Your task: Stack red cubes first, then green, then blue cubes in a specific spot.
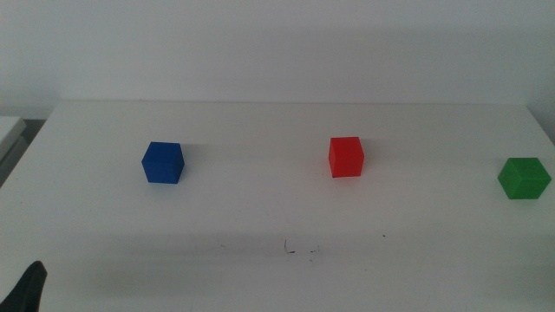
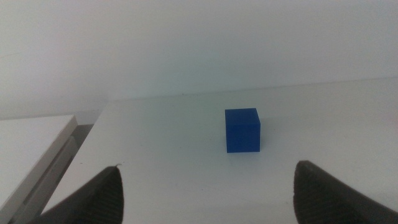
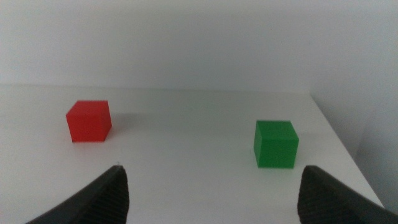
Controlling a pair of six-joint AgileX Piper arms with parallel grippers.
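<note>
Three cubes sit apart in a rough row across the white table (image 1: 260, 277) in the middle view: the blue cube (image 1: 163, 162) toward the left, the red cube (image 1: 346, 157) right of centre, and the green cube (image 1: 524, 178) close to the right edge. None touches another and none is stacked. Nearer the camera than the row, roughly between blue and red, lie a few small dark scribble marks (image 1: 299, 250) on bare tabletop; only this view shows them.

The middle view shows almost nothing of the arms, just a dark tip of the left gripper (image 1: 28, 290) at the bottom left corner. The wrist views fill that in. The left gripper (image 2: 208, 193) has its jaws spread wide with nothing between them, and the blue cube (image 2: 242, 130) stands alone ahead of it on the table, well clear of both jaws. This view also shows the table's left edge with a pale ledge (image 2: 37, 146) beside it.

The right gripper (image 3: 211, 196) is out of the middle view; its own camera shows its jaws likewise wide apart and holding nothing, with the red cube (image 3: 89, 121) and the green cube (image 3: 276, 144) both ahead of it, the green one near the table's side edge
</note>
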